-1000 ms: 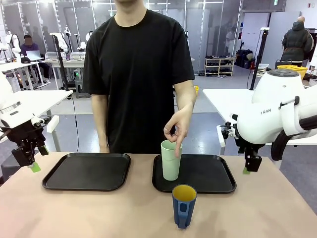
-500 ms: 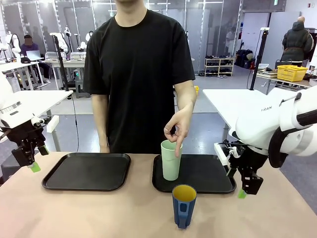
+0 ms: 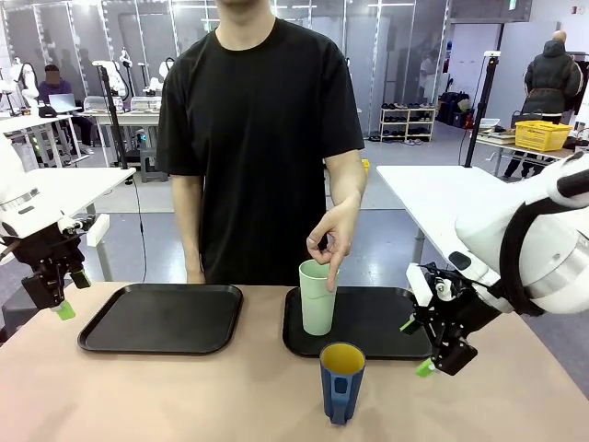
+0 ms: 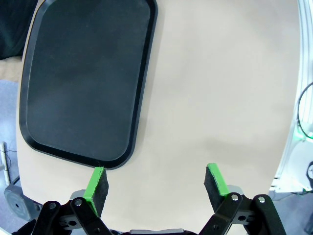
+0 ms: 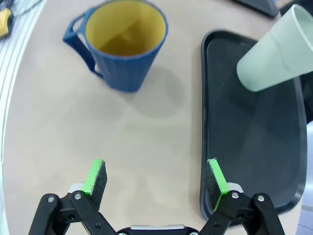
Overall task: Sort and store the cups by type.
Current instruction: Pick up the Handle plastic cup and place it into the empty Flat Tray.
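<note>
At about 11 o'clock from the right claw point(image 5: 155, 172), wide open and empty in its wrist view, the dark-blue mug point(image 5: 124, 46) stands upright on the counter point(image 5: 146, 132), handle at its 9 o'clock, with the pale-green tumbler point(image 5: 276, 54) on the black tray point(image 5: 254, 142) at 1 o'clock.

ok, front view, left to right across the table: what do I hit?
left gripper → left black tray → right black tray with the pale-green tumbler standing on it → right gripper. The dark-blue mug stands in front of that right tray, so it has no clear slot.
</note>
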Available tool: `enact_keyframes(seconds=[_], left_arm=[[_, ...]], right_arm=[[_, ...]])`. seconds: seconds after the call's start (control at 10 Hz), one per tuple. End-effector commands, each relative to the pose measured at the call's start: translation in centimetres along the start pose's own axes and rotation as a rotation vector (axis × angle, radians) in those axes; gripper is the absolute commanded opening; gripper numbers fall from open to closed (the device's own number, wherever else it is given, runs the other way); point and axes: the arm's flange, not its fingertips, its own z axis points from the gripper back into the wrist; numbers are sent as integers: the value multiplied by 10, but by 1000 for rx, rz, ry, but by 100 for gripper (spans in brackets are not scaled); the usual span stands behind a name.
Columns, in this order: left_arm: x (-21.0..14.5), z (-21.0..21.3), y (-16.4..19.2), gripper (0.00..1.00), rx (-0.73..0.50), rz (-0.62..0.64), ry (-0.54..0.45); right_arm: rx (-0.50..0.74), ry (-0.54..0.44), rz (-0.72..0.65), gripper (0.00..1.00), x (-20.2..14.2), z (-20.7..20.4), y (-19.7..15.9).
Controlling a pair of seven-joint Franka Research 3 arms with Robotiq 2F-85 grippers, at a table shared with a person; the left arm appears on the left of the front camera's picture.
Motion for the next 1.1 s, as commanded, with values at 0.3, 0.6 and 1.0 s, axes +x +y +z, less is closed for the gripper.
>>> enact_keyframes(seconds=[0.3, 0.6, 1.0], left_arm=[[0, 1, 1, 100, 14, 2, 5], [0, 1, 1, 100, 14, 2, 5], [0, 1, 1, 100, 14, 2, 5]], right_arm=[[49, -313, 9, 100, -36, -23, 2], [73, -442, -17, 100, -58, -29, -1], [35, -558, -26, 100, -67, -40, -12]])
